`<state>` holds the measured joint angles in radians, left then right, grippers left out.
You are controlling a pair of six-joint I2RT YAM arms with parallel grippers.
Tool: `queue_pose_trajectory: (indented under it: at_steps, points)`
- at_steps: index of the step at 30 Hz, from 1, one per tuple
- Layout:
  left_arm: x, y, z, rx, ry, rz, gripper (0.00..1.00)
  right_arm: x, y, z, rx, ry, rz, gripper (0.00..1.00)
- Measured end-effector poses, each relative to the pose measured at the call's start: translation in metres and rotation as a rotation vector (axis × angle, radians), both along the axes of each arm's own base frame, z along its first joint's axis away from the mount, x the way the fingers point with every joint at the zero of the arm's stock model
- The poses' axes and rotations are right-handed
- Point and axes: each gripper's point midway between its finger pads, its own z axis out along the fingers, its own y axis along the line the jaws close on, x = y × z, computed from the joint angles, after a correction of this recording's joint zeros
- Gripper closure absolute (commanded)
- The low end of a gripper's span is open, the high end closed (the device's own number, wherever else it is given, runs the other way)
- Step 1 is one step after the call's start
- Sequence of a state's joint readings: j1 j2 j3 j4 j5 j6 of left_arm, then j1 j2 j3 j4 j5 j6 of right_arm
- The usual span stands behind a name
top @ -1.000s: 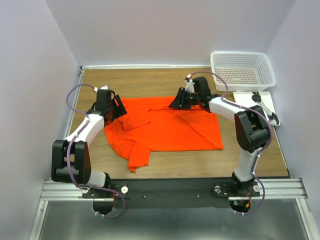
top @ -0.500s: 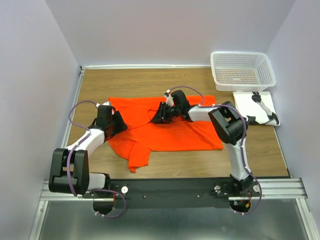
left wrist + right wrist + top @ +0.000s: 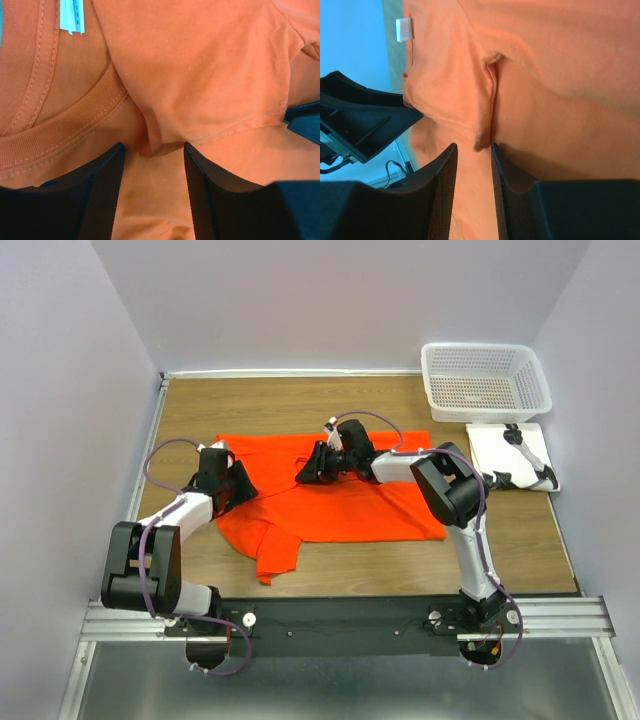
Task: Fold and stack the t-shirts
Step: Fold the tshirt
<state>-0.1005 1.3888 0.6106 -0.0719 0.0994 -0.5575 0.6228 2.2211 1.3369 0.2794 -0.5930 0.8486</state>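
One orange-red t-shirt (image 3: 350, 502) lies spread on the wooden table, a sleeve hanging toward the near edge. My left gripper (image 3: 240, 486) rests low on its left part. In the left wrist view (image 3: 154, 150) the jaws stand apart over a small fold of cloth (image 3: 200, 65) just below the ribbed collar (image 3: 60, 125). My right gripper (image 3: 304, 470) is at the shirt's upper middle at the end of the folded-in sleeve. Seen from the right wrist (image 3: 473, 147), its jaws are close together with a pinched ridge of orange fabric (image 3: 560, 60) between them.
A white mesh basket (image 3: 484, 416) stands at the back right corner. In front of it lies a folded white t-shirt (image 3: 492, 443) with a black print. Bare wood (image 3: 300, 405) shows behind the shirt. Walls close in on the left, back and right.
My right gripper has moved left from the shirt's upper right edge to the end of the folded-in sleeve. My left gripper has slid nearer and narrowed its jaws. The shirt's upper left part now lies spread flat.
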Motion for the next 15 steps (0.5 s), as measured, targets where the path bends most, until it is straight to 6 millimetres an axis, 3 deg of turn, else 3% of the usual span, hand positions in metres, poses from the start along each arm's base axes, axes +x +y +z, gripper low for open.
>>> queue_pose_trajectory:
  at_steps: [5,11,15]
  points:
    - [0.0,-0.001,-0.004,0.002,0.013,-0.012,0.59,0.004,0.002,0.0,0.006,-0.003,-0.008,0.61]
    - [0.005,-0.009,0.003,-0.009,-0.008,-0.039,0.69,0.005,0.003,-0.002,0.007,0.005,-0.011,0.61]
    - [0.007,-0.012,0.008,-0.017,-0.02,-0.045,0.75,0.005,0.003,-0.003,0.007,0.007,-0.012,0.68]
